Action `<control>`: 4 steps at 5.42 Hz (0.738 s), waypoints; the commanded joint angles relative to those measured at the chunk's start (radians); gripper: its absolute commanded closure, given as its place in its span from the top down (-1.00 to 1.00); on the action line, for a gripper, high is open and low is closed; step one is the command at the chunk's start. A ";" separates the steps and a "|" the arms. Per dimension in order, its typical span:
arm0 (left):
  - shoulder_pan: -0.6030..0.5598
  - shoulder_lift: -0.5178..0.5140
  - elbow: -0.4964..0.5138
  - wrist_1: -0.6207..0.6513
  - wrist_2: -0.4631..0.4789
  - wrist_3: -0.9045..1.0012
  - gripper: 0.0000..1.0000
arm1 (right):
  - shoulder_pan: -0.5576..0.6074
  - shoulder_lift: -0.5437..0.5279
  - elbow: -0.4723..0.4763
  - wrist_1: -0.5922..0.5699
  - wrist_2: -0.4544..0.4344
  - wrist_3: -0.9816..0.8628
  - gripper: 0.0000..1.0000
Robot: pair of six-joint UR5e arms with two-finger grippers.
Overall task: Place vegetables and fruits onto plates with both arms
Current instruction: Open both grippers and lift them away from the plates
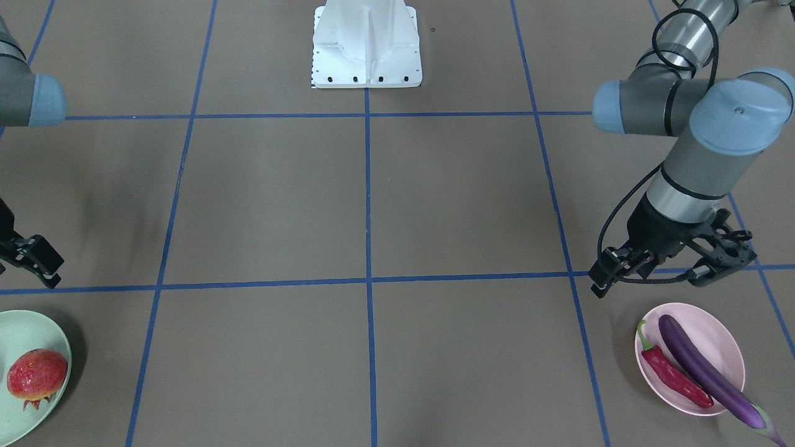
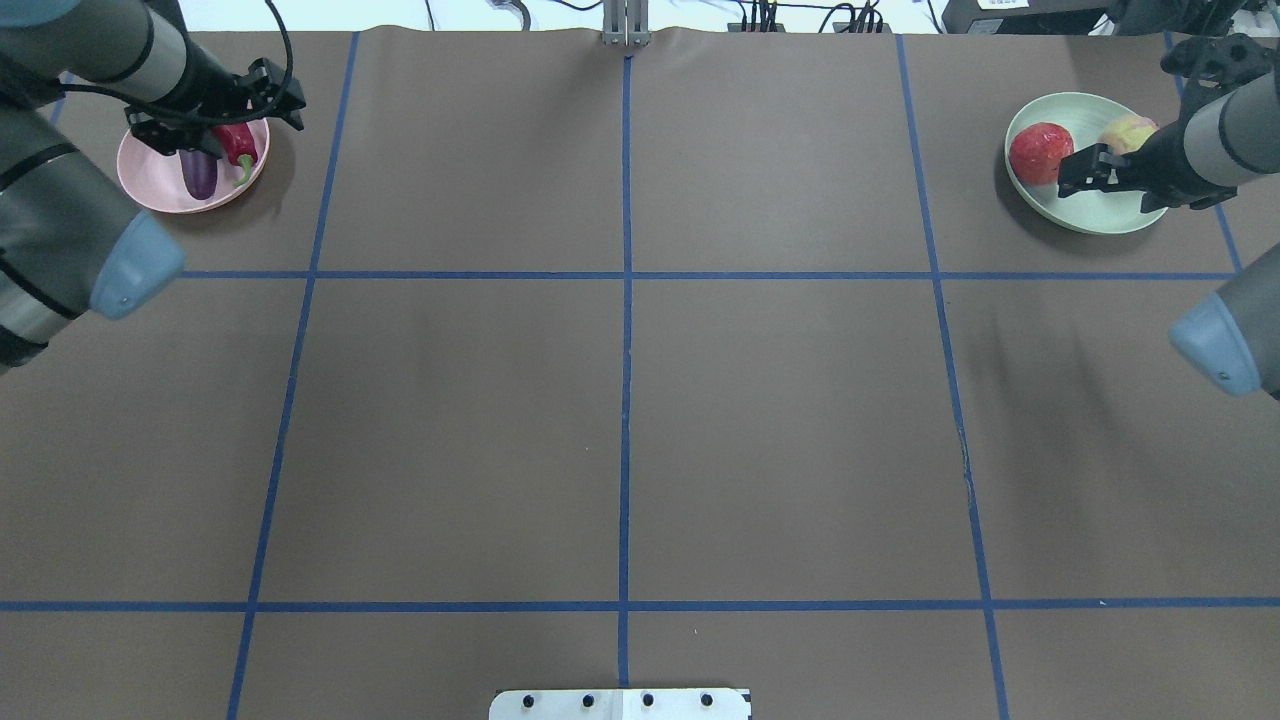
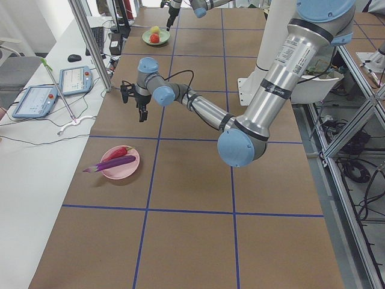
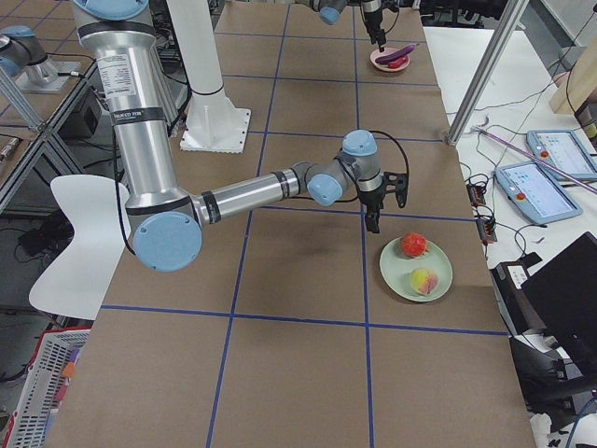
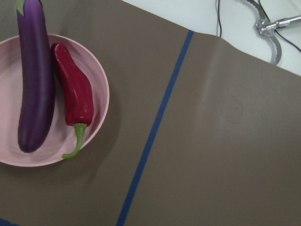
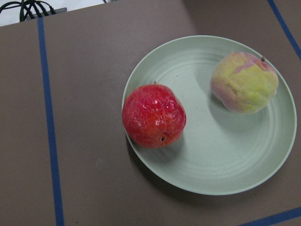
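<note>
You have the eggplant (image 1: 702,366) and chili pepper (image 1: 677,375) side by side on the pink plate (image 1: 720,323), with the eggplant's stem end past the rim. The pomegranate (image 6: 154,115) and peach (image 6: 244,82) sit apart on the mint green plate (image 6: 225,160). The left end effector (image 1: 648,284) and right end effector (image 2: 1108,190) hang spread and empty above the bench (image 2: 620,430).

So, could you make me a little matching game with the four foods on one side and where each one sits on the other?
Things:
1. eggplant
2. chili pepper
3. peach
4. pomegranate

Places and looks:
A. on the mint green plate, pink and yellow
B. on the pink plate, one end sticking out past the rim
C. on the mint green plate, red
D. on the pink plate, red with a green stem

Pairs: 1-B, 2-D, 3-A, 4-C.
</note>
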 commanded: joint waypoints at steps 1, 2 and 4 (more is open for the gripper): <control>-0.009 0.151 -0.129 0.024 -0.024 0.187 1.00 | 0.110 -0.059 -0.005 -0.021 0.150 -0.314 1.00; -0.027 0.233 -0.187 0.024 -0.079 0.279 1.00 | 0.178 -0.062 -0.003 -0.112 0.212 -0.484 1.00; -0.145 0.356 -0.215 0.024 -0.220 0.443 1.00 | 0.319 -0.064 0.004 -0.321 0.324 -0.791 1.00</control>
